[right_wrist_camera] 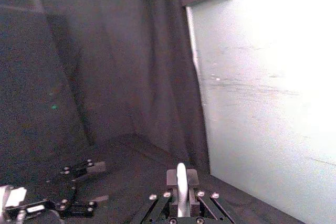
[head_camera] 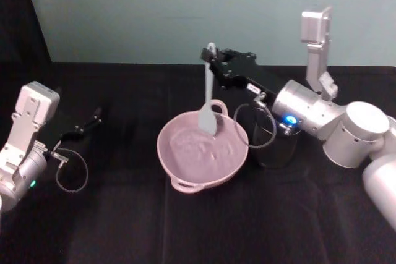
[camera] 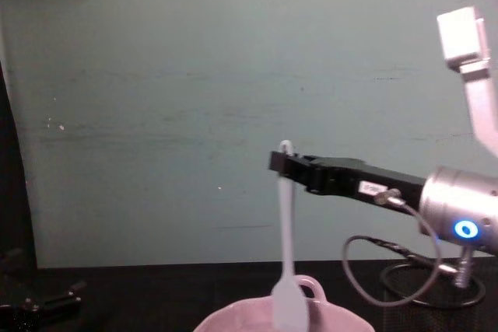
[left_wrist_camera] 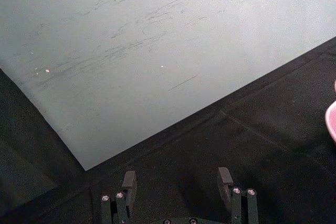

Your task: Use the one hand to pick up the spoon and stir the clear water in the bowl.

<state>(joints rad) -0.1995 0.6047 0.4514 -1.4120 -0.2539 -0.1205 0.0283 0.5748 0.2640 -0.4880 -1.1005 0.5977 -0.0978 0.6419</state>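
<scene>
Right jaws: the right hand point(head_camera: 210, 60) has its jaws clamped flat on the top of the spoon's handle, just under the small hole at its end; the wrist view looking along them shows the white handle pinched between them.
Spoon: the spoon point(head_camera: 208, 106) hangs straight down from the jaws, close to upright, its flat head at the bottom.
Bowl: the pink bowl point(head_camera: 185, 177) sits directly below the jaws on the black worktop point(head_camera: 124, 227). Seen from the front, the spoon head drops in front of the far rim, so it is inside the bowl.
Clear water: the clear water point(head_camera: 195, 149) shows as faint glints below the jaws. Whether the head is in it or just above it, I cannot tell.
Wire cup: a black mesh cup point(head_camera: 272, 146) stands under the right wrist, just beside the bowl.
Left hand: the left hand point(head_camera: 96, 115) lies low on the worktop, well apart from the bowl, jaws spread and empty.
Step in hand: the pick-up looks done; this is the stirring stage, or its very start.
Next move: it calls for small circles of the jaws above the bowl's middle, with the grip firm, the head low enough to sweep the water, and the handle clear of the rim and the wire cup.
</scene>
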